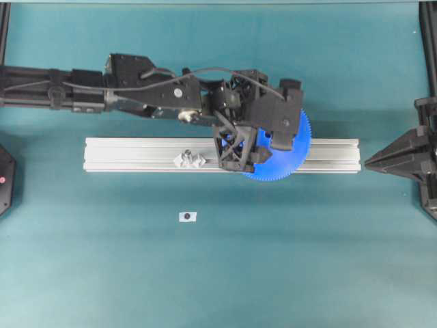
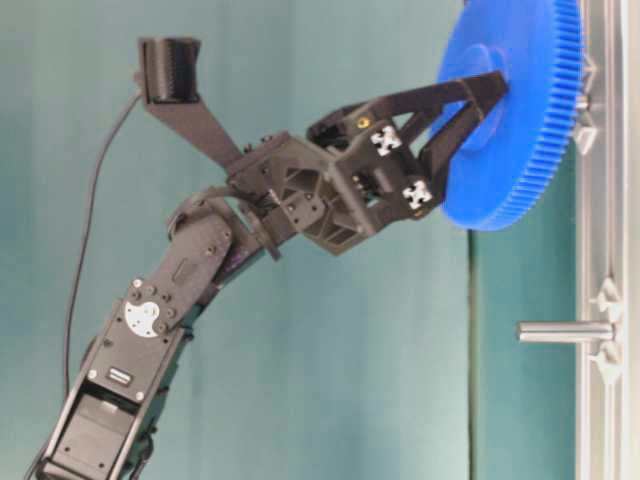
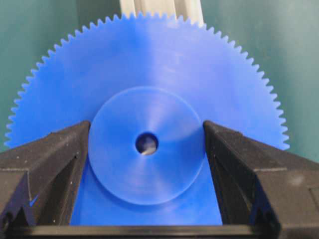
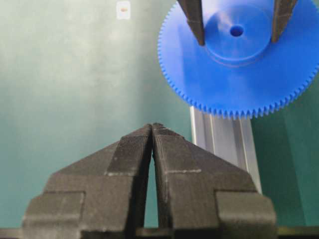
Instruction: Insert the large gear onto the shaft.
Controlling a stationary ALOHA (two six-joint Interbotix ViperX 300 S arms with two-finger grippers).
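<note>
Left tool (image 3: 147, 169) grasps the large gear (image 3: 149, 64) by its hub, above the rail (image 1: 136, 154). Right tool (image 4: 152, 134) is clenched, holding nothing.

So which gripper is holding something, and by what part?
The left gripper holds the large gear by its raised hub; the right gripper holds nothing.

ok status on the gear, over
Left pincer shut on large gear hub. Right pincer shut, empty. Gear over rail, shaft bare, nothing blocking it.
</note>
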